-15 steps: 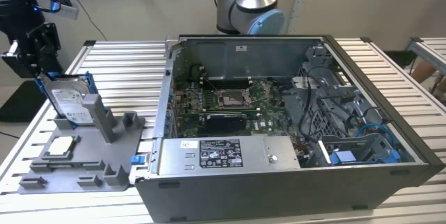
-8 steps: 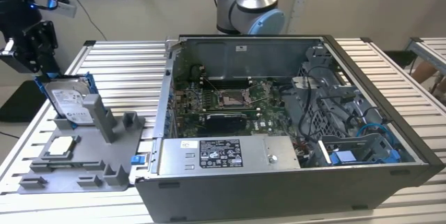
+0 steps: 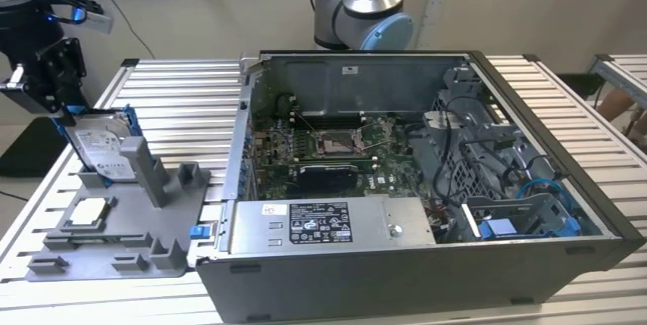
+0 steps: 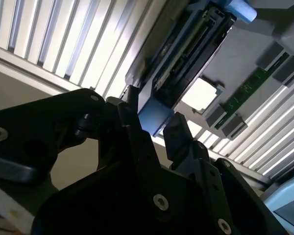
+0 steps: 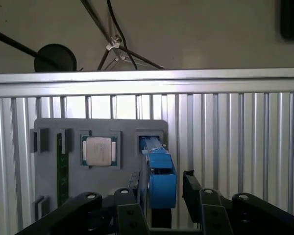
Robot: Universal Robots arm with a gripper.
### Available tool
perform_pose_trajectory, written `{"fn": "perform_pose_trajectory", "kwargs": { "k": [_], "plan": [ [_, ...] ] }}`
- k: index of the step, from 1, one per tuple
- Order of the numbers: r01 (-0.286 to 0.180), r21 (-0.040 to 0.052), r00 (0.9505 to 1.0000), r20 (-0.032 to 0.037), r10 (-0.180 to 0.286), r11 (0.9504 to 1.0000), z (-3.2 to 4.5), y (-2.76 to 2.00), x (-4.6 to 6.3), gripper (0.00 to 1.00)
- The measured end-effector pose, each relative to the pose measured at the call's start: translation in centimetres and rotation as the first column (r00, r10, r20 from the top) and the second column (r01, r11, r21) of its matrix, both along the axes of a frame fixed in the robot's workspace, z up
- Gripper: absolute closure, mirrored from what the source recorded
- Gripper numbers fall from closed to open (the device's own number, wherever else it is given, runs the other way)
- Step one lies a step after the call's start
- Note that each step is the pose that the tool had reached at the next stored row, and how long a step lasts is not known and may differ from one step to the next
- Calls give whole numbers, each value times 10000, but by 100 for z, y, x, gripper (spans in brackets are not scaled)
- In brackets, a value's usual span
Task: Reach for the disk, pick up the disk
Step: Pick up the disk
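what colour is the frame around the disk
Blue; the frame of the disk shows best in the first wrist view.

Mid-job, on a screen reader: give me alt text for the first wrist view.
The gripper sits with its open fingers on either side of the disk, seen edge-on in its blue carrier, with space showing beside it. The disk stands upright in a gray fixture on the slatted table, beside a silver chip.
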State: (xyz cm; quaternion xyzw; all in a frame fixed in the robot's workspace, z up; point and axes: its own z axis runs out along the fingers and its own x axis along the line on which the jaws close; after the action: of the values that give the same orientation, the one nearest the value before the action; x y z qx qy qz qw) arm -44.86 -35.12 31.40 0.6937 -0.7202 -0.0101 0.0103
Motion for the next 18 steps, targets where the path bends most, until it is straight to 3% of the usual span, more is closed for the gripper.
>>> {"fn": "perform_pose_trajectory", "kwargs": {
  "k": [18],
  "plan": [
    [0, 0, 10000, 36, 0, 10000, -328, -1, 10, 0]
  ]
}}
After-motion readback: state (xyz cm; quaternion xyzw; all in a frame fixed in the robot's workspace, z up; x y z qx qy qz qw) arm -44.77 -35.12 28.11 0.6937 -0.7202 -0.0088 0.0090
